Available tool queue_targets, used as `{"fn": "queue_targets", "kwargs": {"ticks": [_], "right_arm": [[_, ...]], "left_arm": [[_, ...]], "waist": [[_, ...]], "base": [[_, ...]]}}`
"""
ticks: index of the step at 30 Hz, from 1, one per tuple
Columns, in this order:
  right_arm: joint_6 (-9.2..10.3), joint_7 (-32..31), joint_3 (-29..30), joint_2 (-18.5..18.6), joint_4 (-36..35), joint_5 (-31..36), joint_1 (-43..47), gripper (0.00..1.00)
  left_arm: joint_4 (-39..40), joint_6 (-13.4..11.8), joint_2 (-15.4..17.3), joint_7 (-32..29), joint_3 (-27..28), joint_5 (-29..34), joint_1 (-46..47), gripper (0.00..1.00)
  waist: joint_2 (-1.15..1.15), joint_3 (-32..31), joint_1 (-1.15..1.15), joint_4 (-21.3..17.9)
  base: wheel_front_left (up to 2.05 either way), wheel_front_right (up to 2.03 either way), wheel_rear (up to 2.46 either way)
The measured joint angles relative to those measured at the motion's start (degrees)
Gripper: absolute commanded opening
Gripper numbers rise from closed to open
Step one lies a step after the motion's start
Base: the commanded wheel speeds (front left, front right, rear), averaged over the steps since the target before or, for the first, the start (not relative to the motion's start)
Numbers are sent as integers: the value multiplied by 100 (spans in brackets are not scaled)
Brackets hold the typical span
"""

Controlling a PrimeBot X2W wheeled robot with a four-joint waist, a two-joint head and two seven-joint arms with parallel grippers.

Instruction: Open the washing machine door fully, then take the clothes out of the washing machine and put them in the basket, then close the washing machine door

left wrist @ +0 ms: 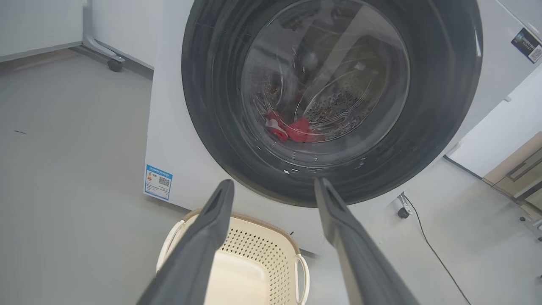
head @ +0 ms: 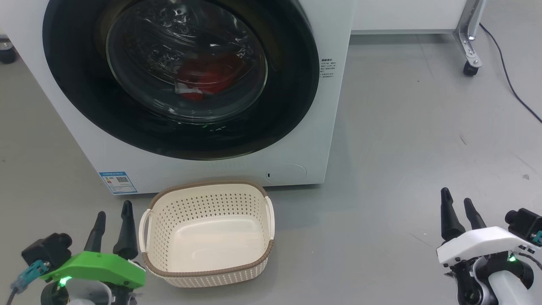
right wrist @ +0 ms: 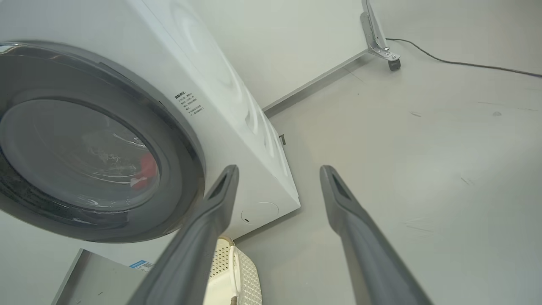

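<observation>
Right, the washing machine door [head: 292, 84] sits shut, upper left, facing us, red clothes [head: 207, 76] behind its window. The basket [head: 207, 185] stands lower centre, mouth up, long side running left-right. In the bottom corners, left gripper [head: 114, 208] and right gripper [head: 456, 195]: fingers spread, empty, pointing up-frame.

Looks like robotics lab or test bay rather than lived-in home. Bare grey floor [head: 423, 148], scuffed and marked. Washing machine [head: 334, 106] stands free on it, side panel exposed. Metal frame leg [head: 465, 29] on caster [head: 470, 67] under plain white panel [head: 406, 15]. Loose black cable [right wrist: 442, 62] trails across floor. Pale wood cabinet [left wrist: 521, 169] at edge.
</observation>
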State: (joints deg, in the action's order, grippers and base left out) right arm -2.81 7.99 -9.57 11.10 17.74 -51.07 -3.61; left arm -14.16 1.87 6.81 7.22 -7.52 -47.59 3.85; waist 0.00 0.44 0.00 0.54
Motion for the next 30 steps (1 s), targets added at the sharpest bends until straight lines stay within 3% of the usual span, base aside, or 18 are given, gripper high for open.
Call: {"fn": "queue_targets", "kwargs": {"ticks": [30], "right_arm": [[241,494,-776,-22,80,2542,-92,100]], "left_arm": [[-26,-315,-18,550,-546,2576,-1,100]], "waist": [[0,6,0,23]], "base": [[0,0,0]]}}
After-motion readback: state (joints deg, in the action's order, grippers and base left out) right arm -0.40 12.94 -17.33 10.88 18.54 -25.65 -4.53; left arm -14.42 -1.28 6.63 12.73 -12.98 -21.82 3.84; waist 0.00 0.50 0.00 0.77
